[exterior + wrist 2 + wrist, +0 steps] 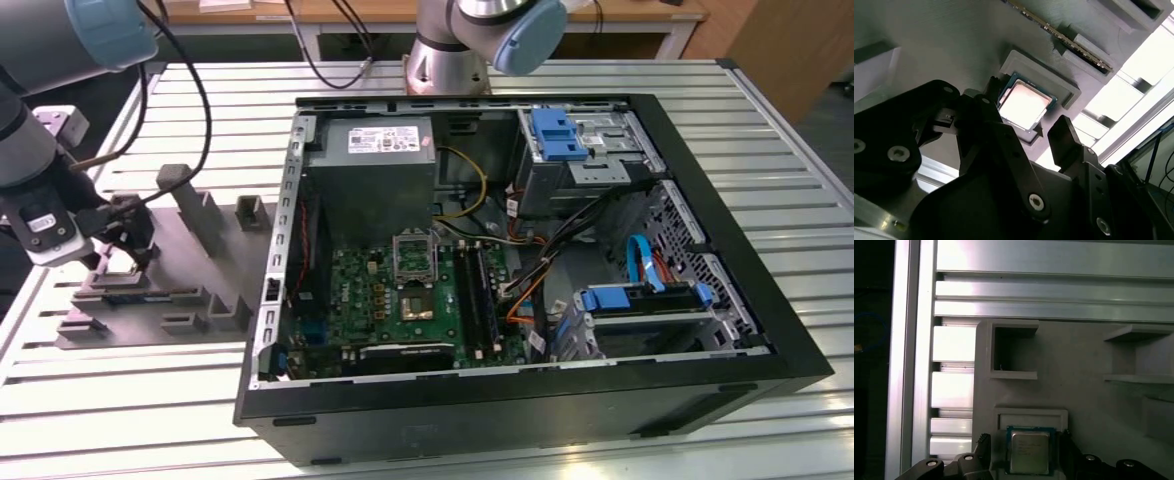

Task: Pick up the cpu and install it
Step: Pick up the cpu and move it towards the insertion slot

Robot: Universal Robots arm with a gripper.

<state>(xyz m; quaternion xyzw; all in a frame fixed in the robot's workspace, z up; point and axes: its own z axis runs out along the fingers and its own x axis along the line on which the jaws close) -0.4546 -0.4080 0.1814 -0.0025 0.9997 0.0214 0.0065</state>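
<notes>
Pocket: cpu [1029,452] lies in a shallow recess of the grey tray [1089,390]. A raised rim [1031,414] hems it, leaving narrow gaps beside the chip. The gripper [1025,114] fingers [983,445] are spread, one on each side.
Above pocket: free overhead apart from the gripper itself.
Tray blocks: a hollow box block [1014,350] is near the pocket. Tall upright blocks [200,215] stand between the pocket and the computer case [534,420].
Case wall: metal side rim [284,230] stands between tray and board; the case is open on top.
Socket frame [414,255]: open from above. Memory slots [474,290] are just beside it on the exterior view's right, with the power supply [380,160] near.
Cables [561,240]: bundle on the exterior view's right, apart from the socket.
</notes>
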